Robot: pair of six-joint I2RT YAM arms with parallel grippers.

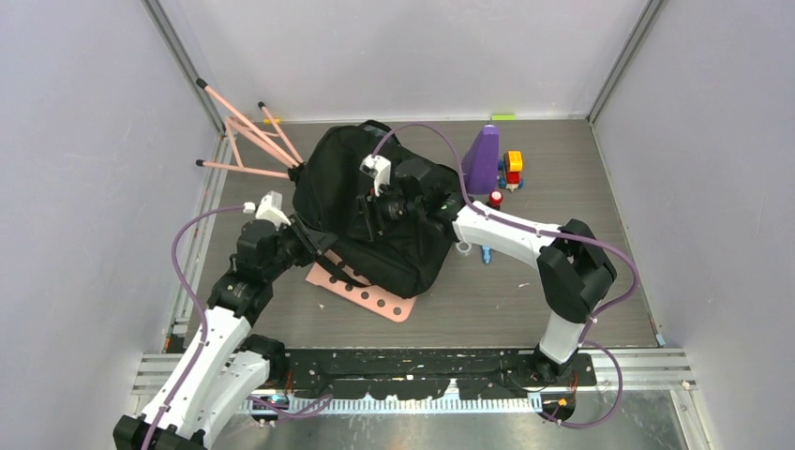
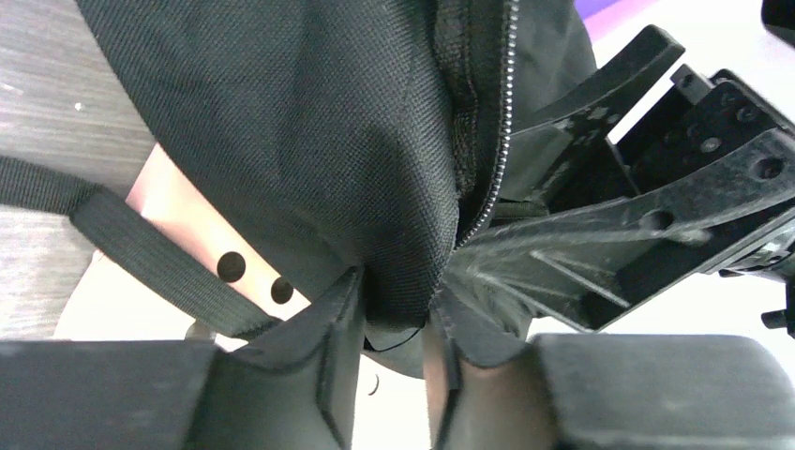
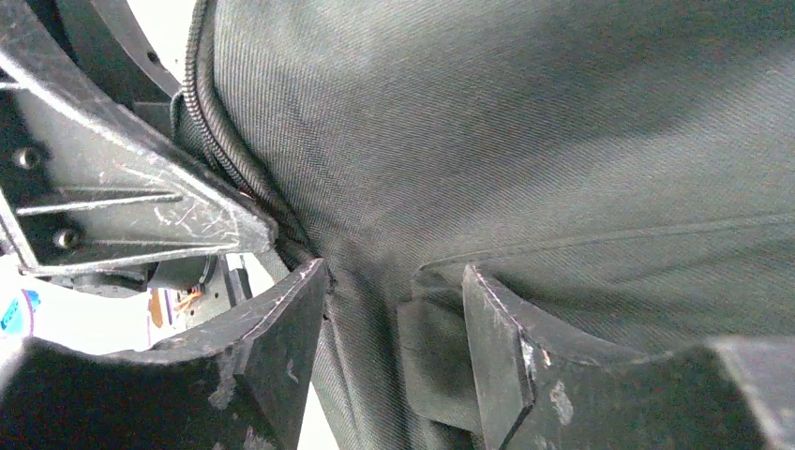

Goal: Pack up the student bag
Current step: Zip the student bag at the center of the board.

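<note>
Left gripper (image 2: 394,328): fingers (image 2: 328,347) narrow, pinching a fold of the black bag (image 2: 309,122) right beside its zipper (image 2: 497,141). Right gripper (image 3: 394,309): fingers (image 3: 281,328) stand apart with bag cloth lying loose in the gap, nothing clamped. The two grippers sit almost nose to nose at the same edge. From above, the bag sits slumped mid-table, left of centre, resting on a pink board (image 1: 375,302) on the table (image 1: 562,281). A purple cone (image 1: 483,159) stands just to its right.
</note>
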